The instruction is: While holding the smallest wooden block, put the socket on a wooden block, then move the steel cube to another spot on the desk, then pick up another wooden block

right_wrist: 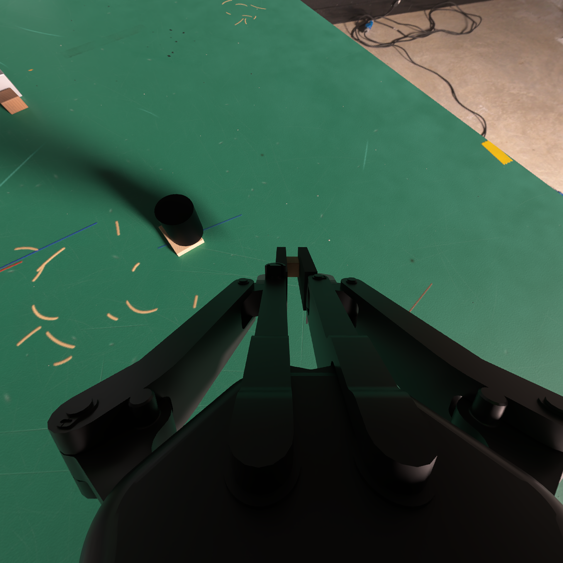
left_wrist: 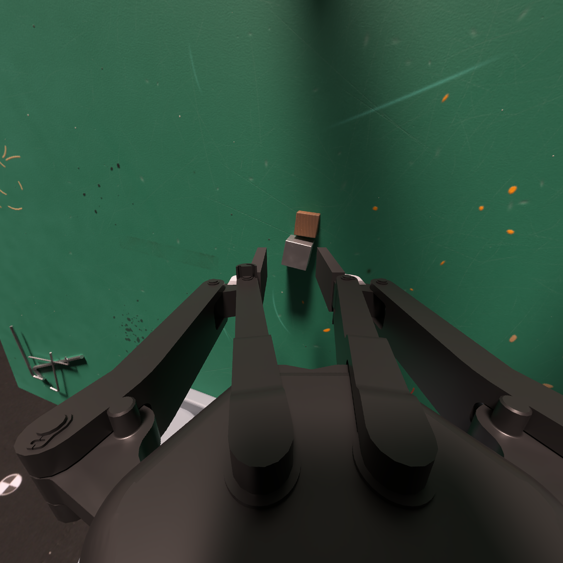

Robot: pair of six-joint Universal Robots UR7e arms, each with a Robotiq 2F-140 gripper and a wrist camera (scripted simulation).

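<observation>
In the left wrist view my left gripper (left_wrist: 292, 259) is open above the green desk. The steel cube (left_wrist: 297, 254) lies just beyond and between its fingertips, apart from both. A brown wooden block (left_wrist: 307, 224) sits right behind the cube, touching it. In the right wrist view my right gripper (right_wrist: 292, 259) is shut on the smallest wooden block (right_wrist: 293, 267), held above the desk. The black socket (right_wrist: 178, 221) stands on a pale flat wooden block (right_wrist: 185, 246) to the left. The steel cube and brown block also show at the far left edge (right_wrist: 12, 102).
Several hex keys (left_wrist: 45, 364) lie near the desk's left edge, with black floor beyond. In the right wrist view the desk edge runs diagonally at right, with yellow tape (right_wrist: 496, 152) on it and cables (right_wrist: 426, 30) on the floor.
</observation>
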